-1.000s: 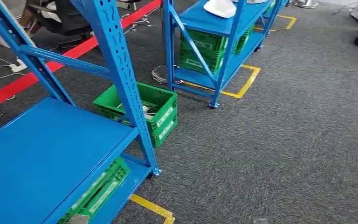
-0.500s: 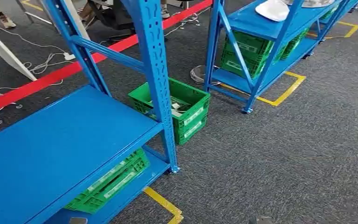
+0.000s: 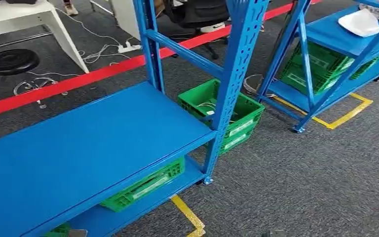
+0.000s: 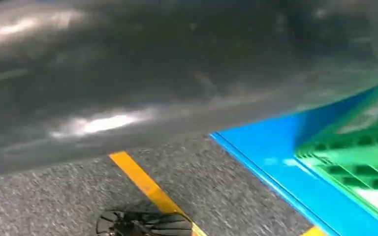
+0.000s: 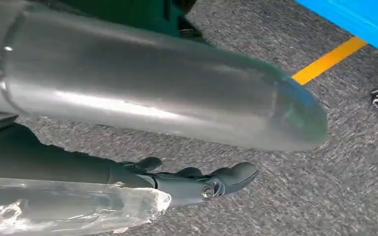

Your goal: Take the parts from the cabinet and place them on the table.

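Roughly: 2 blue racks (image 3: 128, 123) (image 3: 345, 34), 4 green crates (image 3: 222, 111)

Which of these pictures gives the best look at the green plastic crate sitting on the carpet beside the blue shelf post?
The head view: the green plastic crate on the carpet shows there, open-topped, partly behind the blue shelf post. Neither wrist view includes it; the left one catches another green crate on a blue shelf.

A red barrier tape (image 3: 79, 79) crosses the upper left of the frame, with a white power strip (image 3: 127, 48) just above it. Yellow floor tape (image 3: 190, 217) lies at bottom centre, and a white cloth (image 3: 360, 22) sits upper right.
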